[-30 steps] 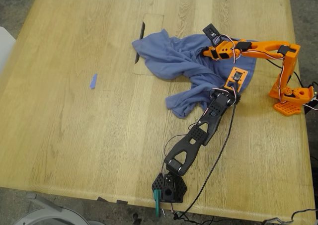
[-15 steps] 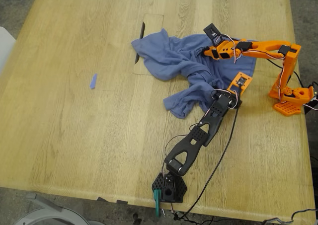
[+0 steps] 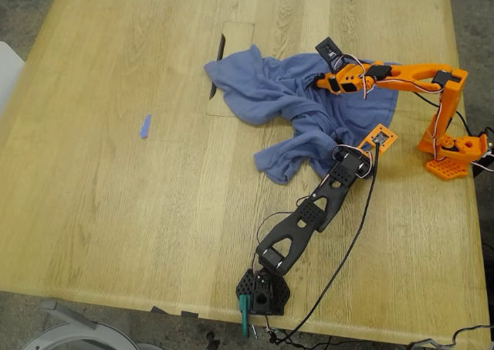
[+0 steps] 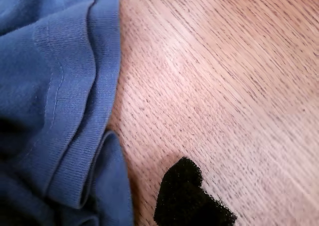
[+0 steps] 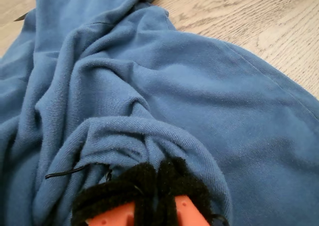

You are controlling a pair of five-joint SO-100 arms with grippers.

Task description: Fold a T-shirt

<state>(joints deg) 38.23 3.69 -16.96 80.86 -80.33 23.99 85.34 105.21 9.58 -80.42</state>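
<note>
T-shirt [image 3: 270,87] slate-blue; table [image 3: 116,180] pale oak; tape strip [image 3: 144,126] blue.

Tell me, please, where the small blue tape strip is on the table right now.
The blue tape strip lies alone on the bare table toward the exterior view's left, well apart from the crumpled T-shirt and both arms.

The T-shirt [image 3: 289,107] lay crumpled on the table [image 3: 116,211], toward the exterior view's right and upper part, with 1 end over the table's inset panel [image 3: 231,72] and a lobe reaching toward the near edge. A tape strip [image 3: 144,126] lay well apart from it, toward the exterior view's left. 2 arms met the cloth: my second gripper [image 3: 328,80] sat on its upper part, and my first gripper [image 3: 345,151] stood at its near hem beside bare table.
</note>
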